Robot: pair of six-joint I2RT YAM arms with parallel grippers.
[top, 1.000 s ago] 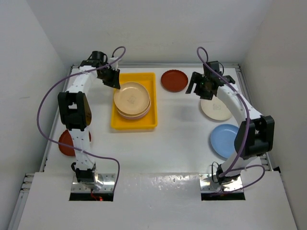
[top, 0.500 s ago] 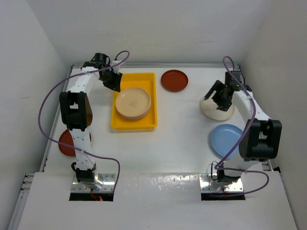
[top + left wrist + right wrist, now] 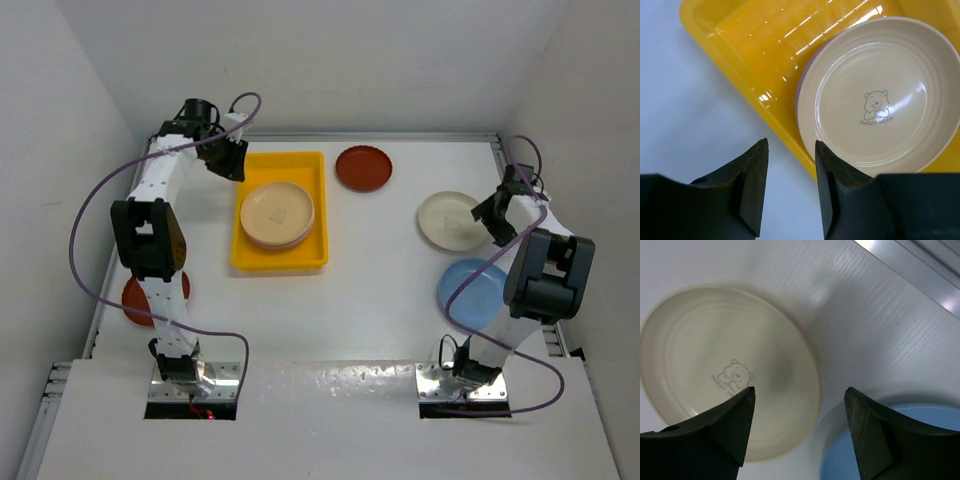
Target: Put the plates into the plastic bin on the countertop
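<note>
From above, the left gripper (image 3: 228,160) hangs just outside the far left corner of the bin (image 3: 290,162), which holds stacked plates (image 3: 277,214). Its wrist view shows the fingers (image 3: 752,180) partly spread, empty, beside the bin's rim. The right gripper (image 3: 497,215) has its fingers (image 3: 725,425) gaping, empty, above the edge of the cream plate (image 3: 452,220) near the right edge of the table (image 3: 380,290).

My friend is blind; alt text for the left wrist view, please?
A round tan plastic plate printed with a small bear lies in a bright yellow rectangular plastic bin, atop a plate with a purplish edge. Below, the left gripper, two black fingers apart and empty, hangs over the glossy white countertop.
</note>
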